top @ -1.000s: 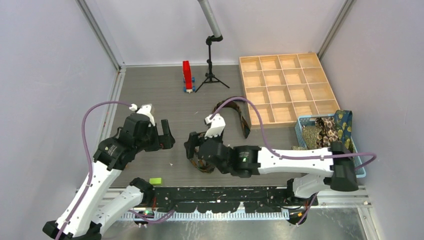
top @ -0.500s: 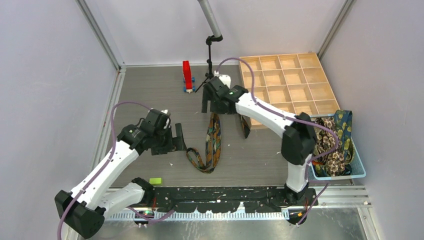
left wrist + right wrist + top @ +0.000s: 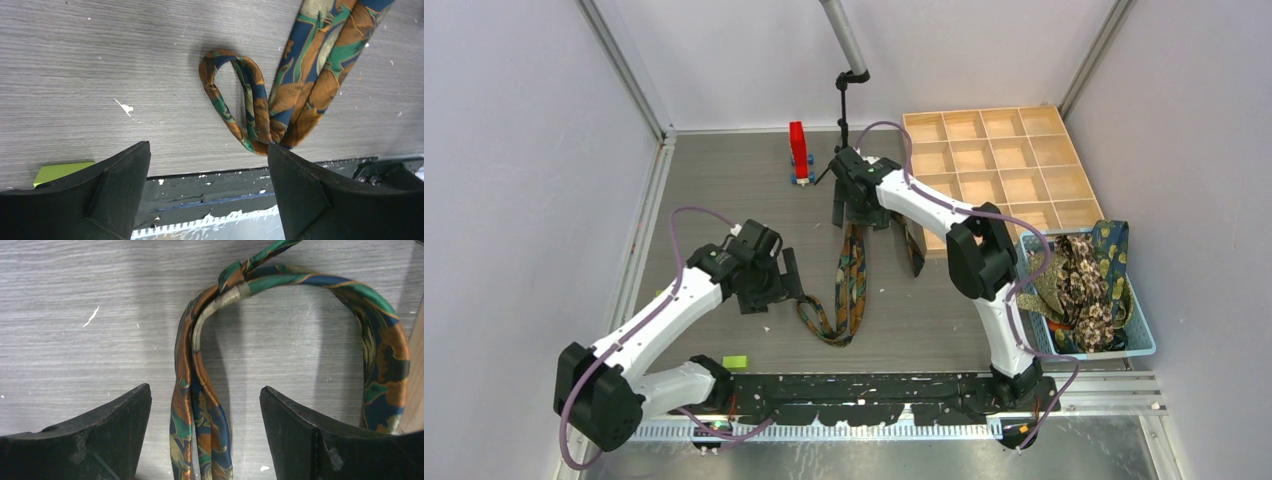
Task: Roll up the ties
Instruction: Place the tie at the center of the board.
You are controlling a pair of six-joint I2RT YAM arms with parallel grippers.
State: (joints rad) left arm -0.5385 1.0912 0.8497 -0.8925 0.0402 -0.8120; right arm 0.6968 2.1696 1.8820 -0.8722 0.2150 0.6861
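Loosely looped tie [image 3: 852, 285], left hand [image 3: 207, 150] agape

Orange-and-teal patterned tie [image 3: 853, 280] lies unrolled, doubled into loose loops.

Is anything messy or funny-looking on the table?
Yes. The orange and teal tie on the table is twisted and folded into loops instead of lying flat. In the blue basket on the right, more ties are heaped in a tangle and spill over its rim.
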